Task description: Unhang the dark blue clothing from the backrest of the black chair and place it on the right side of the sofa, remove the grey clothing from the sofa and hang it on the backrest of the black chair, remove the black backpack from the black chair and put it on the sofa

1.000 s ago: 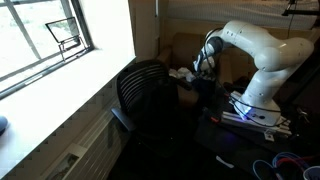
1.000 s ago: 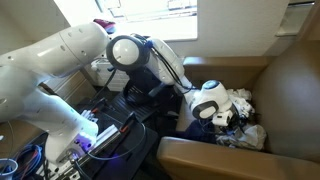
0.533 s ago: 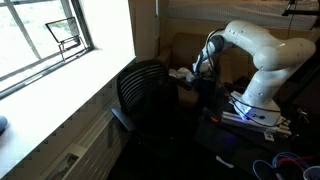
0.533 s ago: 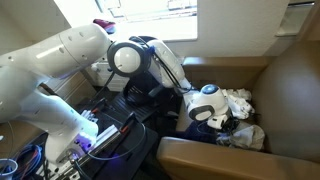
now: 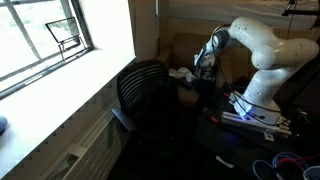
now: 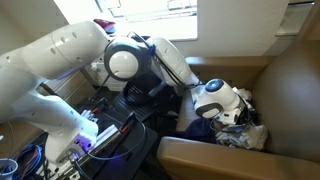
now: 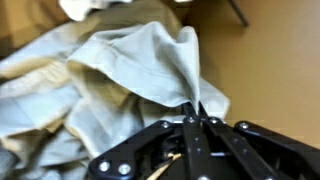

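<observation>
My gripper (image 7: pixel 192 108) is shut on a fold of the grey clothing (image 7: pixel 130 60), a light crumpled cloth that lies over the brown sofa (image 7: pixel 270 60). In both exterior views the gripper (image 6: pixel 232 117) (image 5: pixel 203 68) hangs over the sofa seat with the cloth (image 6: pixel 244 128) pulled up beneath it. A dark blue cloth (image 6: pixel 200 128) lies on the seat next to it. The black chair (image 5: pixel 150 95) stands in front of the sofa with its mesh backrest bare. I cannot make out the black backpack.
A window (image 5: pixel 50 40) and its sill run beside the chair. The robot base (image 5: pixel 255 112) stands on a stand with cables near the sofa. The sofa's arm (image 6: pixel 200 158) and backrest (image 6: pixel 290 90) enclose the seat.
My gripper has risen a little over the sofa and shifted towards the backrest, drawing the grey cloth up with it.
</observation>
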Motion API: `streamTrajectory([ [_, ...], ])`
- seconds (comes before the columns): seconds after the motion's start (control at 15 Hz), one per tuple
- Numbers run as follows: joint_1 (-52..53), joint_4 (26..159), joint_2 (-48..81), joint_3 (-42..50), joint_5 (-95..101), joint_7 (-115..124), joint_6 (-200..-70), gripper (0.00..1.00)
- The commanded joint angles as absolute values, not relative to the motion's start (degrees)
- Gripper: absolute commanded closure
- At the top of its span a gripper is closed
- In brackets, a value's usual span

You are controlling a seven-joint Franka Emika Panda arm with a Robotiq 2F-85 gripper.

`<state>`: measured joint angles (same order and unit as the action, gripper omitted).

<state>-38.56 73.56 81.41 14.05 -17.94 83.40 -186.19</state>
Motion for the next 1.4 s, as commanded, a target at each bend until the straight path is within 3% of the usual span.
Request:
streamTrajectory([
  [0.0, -42.40, 79.30, 72.16, 10.73, -12.90, 77.01, -195.73, 0.99],
  [0.13, -45.33, 82.07, 67.38, 7.91, -6.33, 74.81, -202.05, 0.99],
  [0.2, -46.66, 74.11, 68.39, 8.01, -2.23, 75.60, -197.96, 0.99],
  [0.4, -52.51, 75.72, 61.86, -1.23, 12.91, 75.54, -198.75, 0.99],
  [0.47, -48.65, 73.17, 66.52, 5.32, 6.97, 78.15, -198.65, 0.99],
  [0.73, -49.07, 73.11, 65.99, 4.71, 7.92, 78.23, -197.81, 0.99],
  [0.93, -49.36, 63.77, 66.59, -0.07, 0.78, 66.86, -198.05, 0.99],
  [1.33, -48.51, 54.86, 60.57, -7.90, 17.03, 69.44, -198.07, 0.99],
])
